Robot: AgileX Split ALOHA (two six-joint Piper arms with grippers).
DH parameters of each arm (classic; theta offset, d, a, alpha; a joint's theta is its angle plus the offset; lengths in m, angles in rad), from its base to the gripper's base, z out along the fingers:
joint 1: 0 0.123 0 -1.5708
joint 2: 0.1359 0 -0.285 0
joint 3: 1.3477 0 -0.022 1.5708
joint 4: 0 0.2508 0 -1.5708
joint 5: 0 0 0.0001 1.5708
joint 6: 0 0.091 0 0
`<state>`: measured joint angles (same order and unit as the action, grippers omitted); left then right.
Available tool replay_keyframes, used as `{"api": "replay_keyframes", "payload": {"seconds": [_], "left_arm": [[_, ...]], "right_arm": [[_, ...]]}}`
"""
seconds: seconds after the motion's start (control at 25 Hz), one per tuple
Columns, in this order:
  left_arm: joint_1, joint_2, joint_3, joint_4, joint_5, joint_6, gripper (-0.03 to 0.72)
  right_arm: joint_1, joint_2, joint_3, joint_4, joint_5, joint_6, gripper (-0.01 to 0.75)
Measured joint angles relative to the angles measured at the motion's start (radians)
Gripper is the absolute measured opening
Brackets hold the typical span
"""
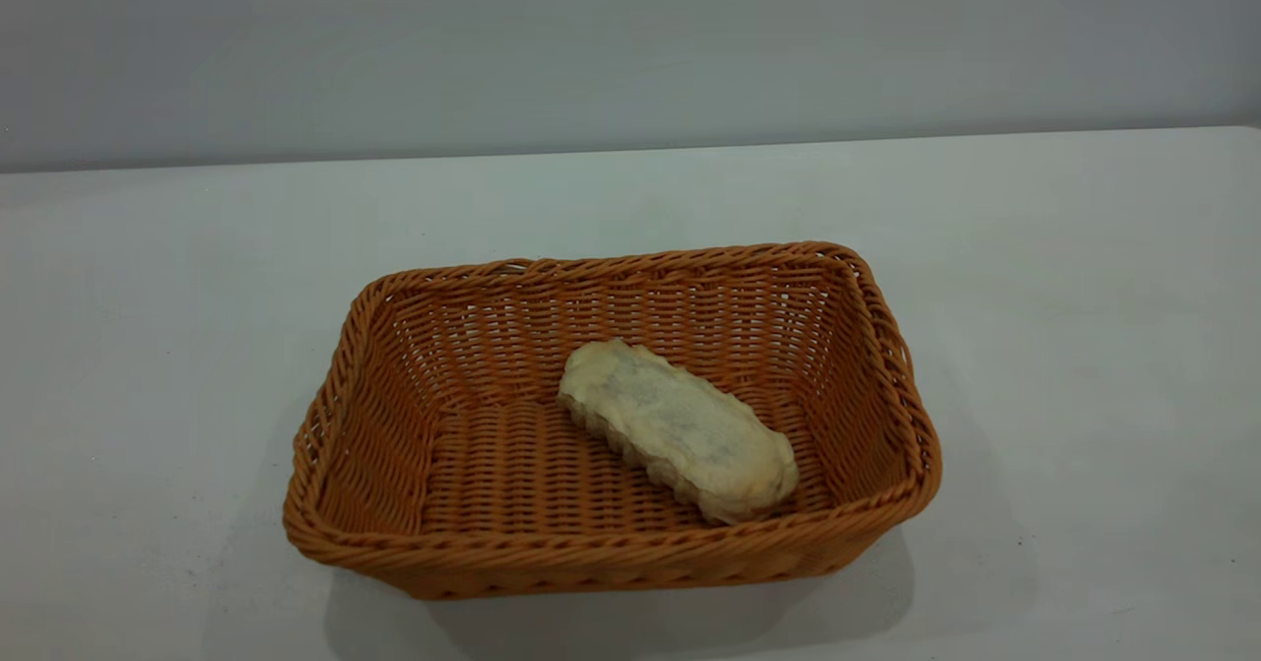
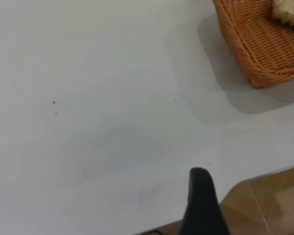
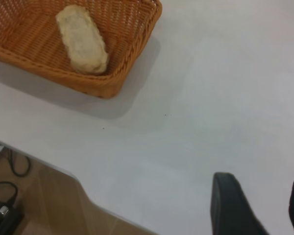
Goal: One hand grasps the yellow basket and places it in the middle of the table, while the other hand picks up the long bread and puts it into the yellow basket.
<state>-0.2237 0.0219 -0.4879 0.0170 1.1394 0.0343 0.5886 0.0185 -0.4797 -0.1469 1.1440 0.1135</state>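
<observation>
The small oblong cream bread roll (image 1: pixel 680 429) lies flat-side-up inside the orange-tan wicker basket (image 1: pixel 394 543) mid-tabletop (image 1: pixel 1084 297), right end effector (image 3: pixel 257 205) half spread and clear, left end effector's spread unreadable, so only a stray swing could nudge that basket.

We list the yellow basket (image 1: pixel 394 425) mid-table (image 1: pixel 1064 346), holding the long bread (image 1: pixel 680 429), pale underside up.
</observation>
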Motion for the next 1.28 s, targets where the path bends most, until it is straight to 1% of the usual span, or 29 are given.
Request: {"api": "replay_keyframes", "payload": {"seconds": [1.08, 1.2, 1.28], "left_arm": [[0.001, 0.000, 0.000, 0.000, 0.000, -0.009, 0.569], [0.020, 0.000, 0.000, 0.000, 0.000, -0.009, 0.569], [0.055, 0.000, 0.000, 0.000, 0.000, -0.009, 0.569]], "right_arm": [[0.000, 0.000, 0.000, 0.027, -0.001, 0.000, 0.335], [-0.001, 0.000, 0.000, 0.027, -0.001, 0.000, 0.335], [-0.031, 0.000, 0.000, 0.028, -0.001, 0.000, 0.335]]}}
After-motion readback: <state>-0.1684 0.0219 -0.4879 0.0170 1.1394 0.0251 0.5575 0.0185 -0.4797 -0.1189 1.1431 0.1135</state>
